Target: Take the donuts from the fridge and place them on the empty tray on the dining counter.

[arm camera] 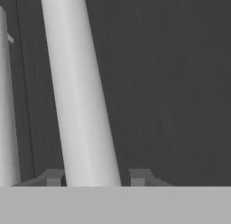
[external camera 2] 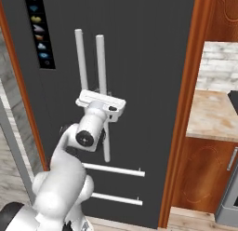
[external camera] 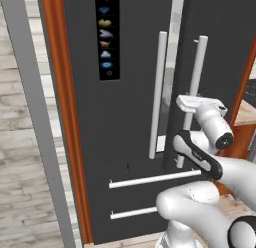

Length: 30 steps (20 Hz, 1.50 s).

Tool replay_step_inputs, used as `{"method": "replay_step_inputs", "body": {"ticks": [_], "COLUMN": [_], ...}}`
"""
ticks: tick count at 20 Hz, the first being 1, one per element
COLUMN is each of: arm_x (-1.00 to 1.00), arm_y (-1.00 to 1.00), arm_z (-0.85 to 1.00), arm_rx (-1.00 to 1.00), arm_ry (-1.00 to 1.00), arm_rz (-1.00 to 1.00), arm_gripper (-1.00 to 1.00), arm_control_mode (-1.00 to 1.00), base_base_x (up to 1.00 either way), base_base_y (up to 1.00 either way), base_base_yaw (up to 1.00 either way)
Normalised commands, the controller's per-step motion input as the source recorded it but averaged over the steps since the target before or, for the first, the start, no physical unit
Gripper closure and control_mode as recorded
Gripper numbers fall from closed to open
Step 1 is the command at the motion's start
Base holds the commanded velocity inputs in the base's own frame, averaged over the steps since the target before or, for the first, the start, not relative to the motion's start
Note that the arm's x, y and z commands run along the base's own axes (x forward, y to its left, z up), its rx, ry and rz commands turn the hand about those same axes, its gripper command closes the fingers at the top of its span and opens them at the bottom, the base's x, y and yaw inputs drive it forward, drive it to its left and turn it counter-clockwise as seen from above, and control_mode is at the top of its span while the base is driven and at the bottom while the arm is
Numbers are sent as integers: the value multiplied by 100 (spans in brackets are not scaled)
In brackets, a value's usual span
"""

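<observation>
The fridge point(external camera: 125, 142) stands slightly open, its dark face taking up most of both base views, and everything else sits around it. To its left runs a rust-brown upright trim point(external camera: 67, 117), then a grey post point(external camera: 30, 117) and a pale brick wall point(external camera: 15, 202) — no free room on that side beyond the trim. On the fridge's left door a strip of small coloured icons point(external camera: 106, 34) runs downward near the top. Right of the strip hang two long white handles: the left handle point(external camera: 157, 97) and, just beside it, the right handle point(external camera: 192, 92). The gripper point(arm camera: 92, 178) is pinched on the right handle; in the hand view a grey fingertip point(arm camera: 53, 177) sits against each side of the white bar. Below the handles two horizontal drawer bars point(external camera: 150, 179) cross the fridge's lower face, near the arm's elbow. Right of the fridge another brown trim point(external camera 2: 183, 109) rises, and past it a wooden counter point(external camera 2: 211, 113) juts out at handle height over a brown cabinet point(external camera 2: 204, 174).
</observation>
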Motion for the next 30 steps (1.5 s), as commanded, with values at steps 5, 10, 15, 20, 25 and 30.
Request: {"method": "replay_step_inputs", "body": {"ticks": [5,10,15,20,25,30], "arm_x": [-100,-85,-75,-69,-46,-96], "arm_y": [-83,-89,-97,-97,-67,-52], "arm_z": [0,1,0,0,0,15], "arm_rx": [1,3,1,0,0,6], "arm_ry": [9,19,21,14,-1,-18], "arm_rz": [0,0,0,0,0,0], "arm_gripper": [100,100,100,100,-100,-100], "arm_control_mode": [-100,-100,-100,-100,-100,-100], "base_base_x": [0,0,0,0,0,0], "base_base_y": [0,0,0,0,0,0], "base_base_yaw": [0,0,0,0,0,0]}}
